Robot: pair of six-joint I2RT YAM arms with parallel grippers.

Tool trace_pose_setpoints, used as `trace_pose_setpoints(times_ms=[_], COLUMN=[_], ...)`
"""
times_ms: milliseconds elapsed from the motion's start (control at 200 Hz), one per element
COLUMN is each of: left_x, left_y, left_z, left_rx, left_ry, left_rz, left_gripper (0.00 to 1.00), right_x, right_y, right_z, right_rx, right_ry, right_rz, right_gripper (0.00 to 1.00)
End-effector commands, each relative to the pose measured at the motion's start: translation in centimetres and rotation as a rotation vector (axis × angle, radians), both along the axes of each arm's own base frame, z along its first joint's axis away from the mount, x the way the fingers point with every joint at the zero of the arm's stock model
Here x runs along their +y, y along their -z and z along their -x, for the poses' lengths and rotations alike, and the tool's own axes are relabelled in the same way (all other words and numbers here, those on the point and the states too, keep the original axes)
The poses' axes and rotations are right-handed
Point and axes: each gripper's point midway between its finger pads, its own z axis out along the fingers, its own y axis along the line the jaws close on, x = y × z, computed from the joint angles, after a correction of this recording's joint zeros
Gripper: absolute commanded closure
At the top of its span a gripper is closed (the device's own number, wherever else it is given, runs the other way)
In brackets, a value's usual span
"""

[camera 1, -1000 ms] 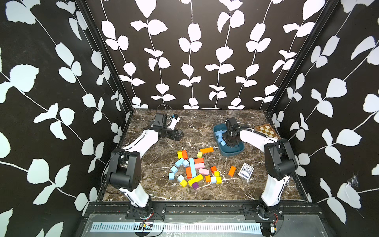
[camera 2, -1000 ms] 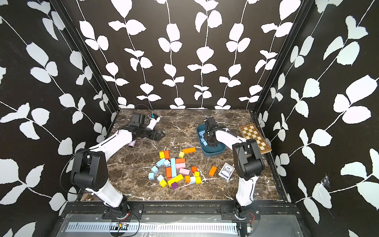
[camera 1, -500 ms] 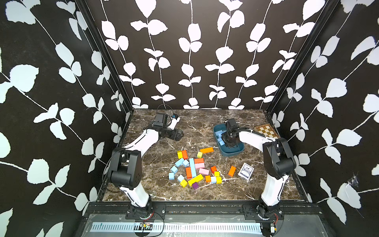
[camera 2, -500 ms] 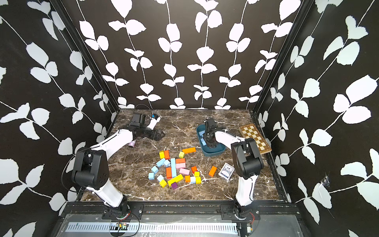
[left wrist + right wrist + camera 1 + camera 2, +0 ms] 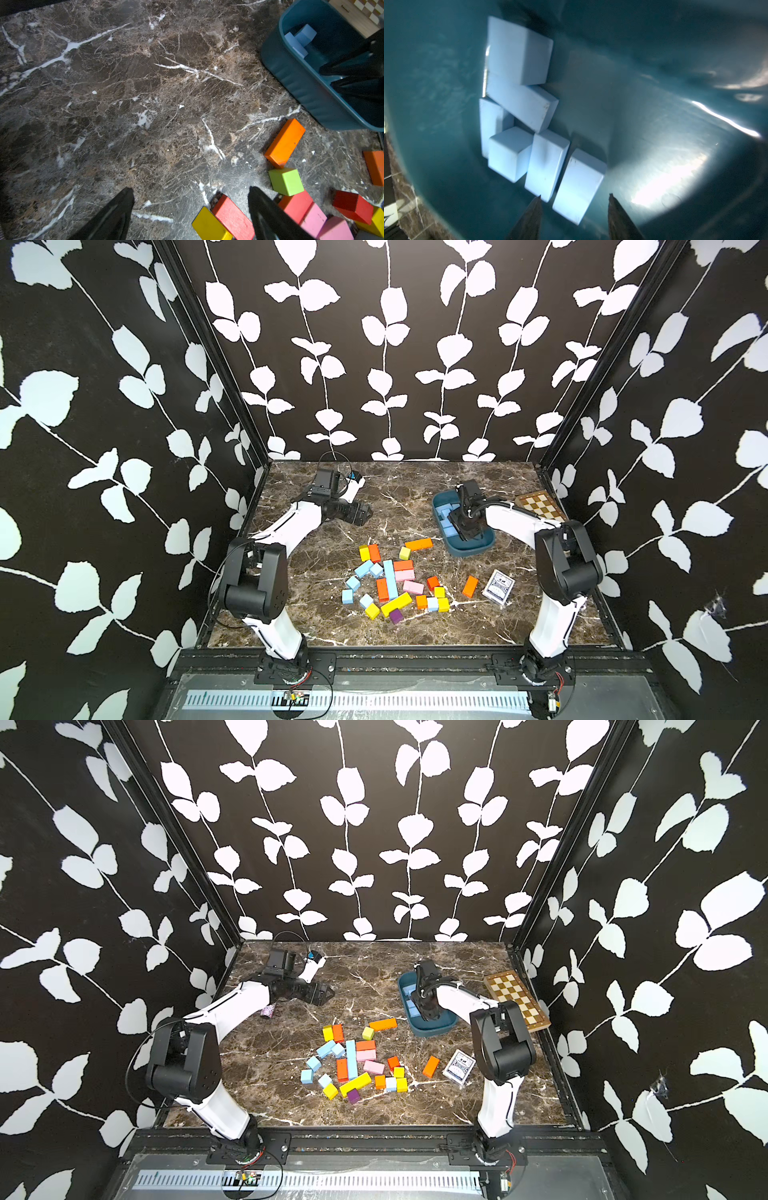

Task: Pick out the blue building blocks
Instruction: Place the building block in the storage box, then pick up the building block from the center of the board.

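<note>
Marble table's [image 5: 415,497] tray [image 5: 654,104] holds blue building blocks [image 5: 546,162] beneath right gripper [image 5: 574,197]

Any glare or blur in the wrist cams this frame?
Right wrist view: strong glare on the tray floor, blue blocks soft, far ones smeared; left wrist view: table sharp mid-frame, dimmer at edges, left claw tips out of focus; both top views: evenly lit.
</note>
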Motion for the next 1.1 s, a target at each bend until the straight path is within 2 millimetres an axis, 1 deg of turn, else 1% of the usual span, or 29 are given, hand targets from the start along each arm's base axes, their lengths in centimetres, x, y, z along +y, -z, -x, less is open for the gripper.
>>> trace_pose_setpoints(times_ms=[0,55,120,195,255,365,465,625,705,855,955,1095], left_x=[-0.1,0.2,0.8,1.4,2.1,3.4,4.4,6.1,6.9,8.0,8.0,7.9], left_y=[-1.2,-0.8,0.2,1.1,1.5,2.0,2.4,2.9,3.1,3.5,3.5,3.3], left_z=[-0.1,0.1,0.5,1.0,1.4,1.8,2.4,3.4,3.8,4.5,4.6,4.4], left_rx=[-0.031,-0.022,-0.002,0.023,0.028,0.034,0.034,0.039,0.044,0.056,0.058,0.056], left_ry=[0.015,0.004,-0.021,-0.042,-0.056,-0.086,-0.087,-0.111,-0.128,-0.160,-0.162,-0.167], left_rz=[-0.006,-0.014,-0.026,-0.021,-0.033,-0.053,-0.081,-0.120,-0.123,-0.117,-0.107,-0.095], left_gripper=[0.12,0.12,0.12,0.12,0.11,0.11,0.10,0.10,0.10,0.10,0.10,0.10], right_x=[0.1,0.8,1.8,3.3,4.9,8.4,12.0,15.5,16.4,17.9,18.6,18.8], right_y=[-5.1,-6.3,-7.4,-7.9,-8.0,-7.4,-6.2,-4.4,-3.7,-2.3,-1.2,-0.4], right_z=[0.0,0.7,1.6,2.9,4.0,5.9,7.7,11.0,12.7,15.0,16.4,18.3], right_rx=[-0.068,-0.075,-0.083,-0.072,-0.065,-0.043,-0.009,0.096,0.142,0.188,0.222,0.269], right_ry=[-0.068,-0.161,-0.264,-0.373,-0.461,-0.635,-0.794,-0.990,-1.065,-1.162,-1.215,-1.279], right_rz=[0.032,0.076,0.121,0.156,0.173,0.190,0.165,0.182,0.209,0.213,0.215,0.240], right_gripper=[0.50,0.51,0.51,0.52,0.52,0.54,0.57,0.59,0.59,0.59,0.59,0.59])
